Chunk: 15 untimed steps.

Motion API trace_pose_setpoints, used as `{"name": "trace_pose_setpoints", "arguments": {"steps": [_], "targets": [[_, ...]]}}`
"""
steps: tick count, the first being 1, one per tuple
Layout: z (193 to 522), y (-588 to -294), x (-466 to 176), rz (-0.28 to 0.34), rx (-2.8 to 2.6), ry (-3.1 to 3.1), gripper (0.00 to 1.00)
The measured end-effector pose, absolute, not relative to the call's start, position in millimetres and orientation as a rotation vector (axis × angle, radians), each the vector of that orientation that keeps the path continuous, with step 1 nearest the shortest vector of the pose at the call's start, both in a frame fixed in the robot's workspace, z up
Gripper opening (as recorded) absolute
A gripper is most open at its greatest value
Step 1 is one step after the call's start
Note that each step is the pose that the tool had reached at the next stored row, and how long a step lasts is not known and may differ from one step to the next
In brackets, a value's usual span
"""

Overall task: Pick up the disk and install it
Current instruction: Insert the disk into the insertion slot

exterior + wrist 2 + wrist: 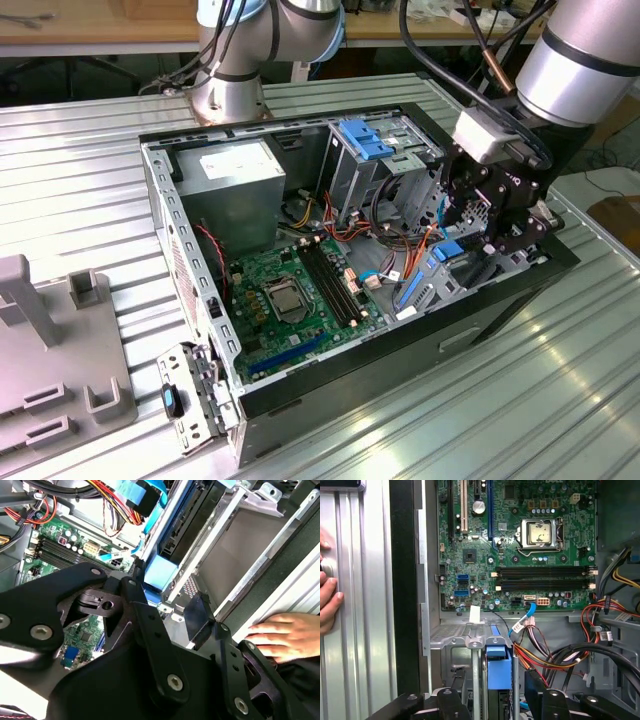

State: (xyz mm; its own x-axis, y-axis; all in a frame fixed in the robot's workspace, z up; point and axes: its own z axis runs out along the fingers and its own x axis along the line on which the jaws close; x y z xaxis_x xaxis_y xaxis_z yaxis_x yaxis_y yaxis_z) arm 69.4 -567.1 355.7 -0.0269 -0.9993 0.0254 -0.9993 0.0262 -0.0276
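The disk (498,672) is a dark drive with a bright blue carrier end. It stands on edge in the metal drive bay (451,639) at the front of the open computer case (190,290). In the exterior view the disk's blue end (446,250) sits just below my gripper (472,240). My gripper (497,695) is open and straddles the disk, one black finger (457,687) on each side with a gap to the carrier. In the second wrist view the blue carrier (162,574) lies between the fingertips (200,615).
A person's hand (285,635) rests on the table by the case wall, and the hand (327,600) shows beside the case. Orange and black cables (555,652) crowd the bay's other side. The motherboard (290,300), a grey power supply (235,180) and a light-blue latch plate (365,138) fill the case.
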Motion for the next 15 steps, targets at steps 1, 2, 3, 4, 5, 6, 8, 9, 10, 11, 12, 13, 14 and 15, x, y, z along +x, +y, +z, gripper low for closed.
{"name": "trace_pose_setpoints", "arguments": {"steps": [1, 2, 3, 4, 5, 6, 8, 9, 10, 11, 12, 13, 14, 15], "targets": [[356, -567, 69, -0.059, -2.191, 2.250, 0.58], [356, -567, 70, -0.059, -2.190, 2.250, 0.58], [356, -567, 70, -0.059, -2.190, 2.250, 0.57], [356, -567, 71, -0.059, -2.191, 2.250, 0.50], [355, -567, 73, -0.059, -2.191, 2.250, 0.44], [355, -567, 74, -0.059, -2.191, 2.250, 0.38], [355, -567, 76, -0.059, -2.191, 2.250, 0.25], [355, -567, 77, -0.059, -2.191, 2.250, 0.25], [355, -567, 80, -0.059, -2.191, 2.250, 0.19], [355, -567, 85, -0.059, -2.191, 2.250, 0.13], [354, -567, 91, -0.059, -2.191, 2.250, 0.11], [354, -567, 94, -0.059, -2.191, 2.250, 0.11], [354, -567, 97, -0.059, -2.191, 2.250, 0.11], [353, -567, 101, -0.059, -2.191, 2.250, 0.11]]}}
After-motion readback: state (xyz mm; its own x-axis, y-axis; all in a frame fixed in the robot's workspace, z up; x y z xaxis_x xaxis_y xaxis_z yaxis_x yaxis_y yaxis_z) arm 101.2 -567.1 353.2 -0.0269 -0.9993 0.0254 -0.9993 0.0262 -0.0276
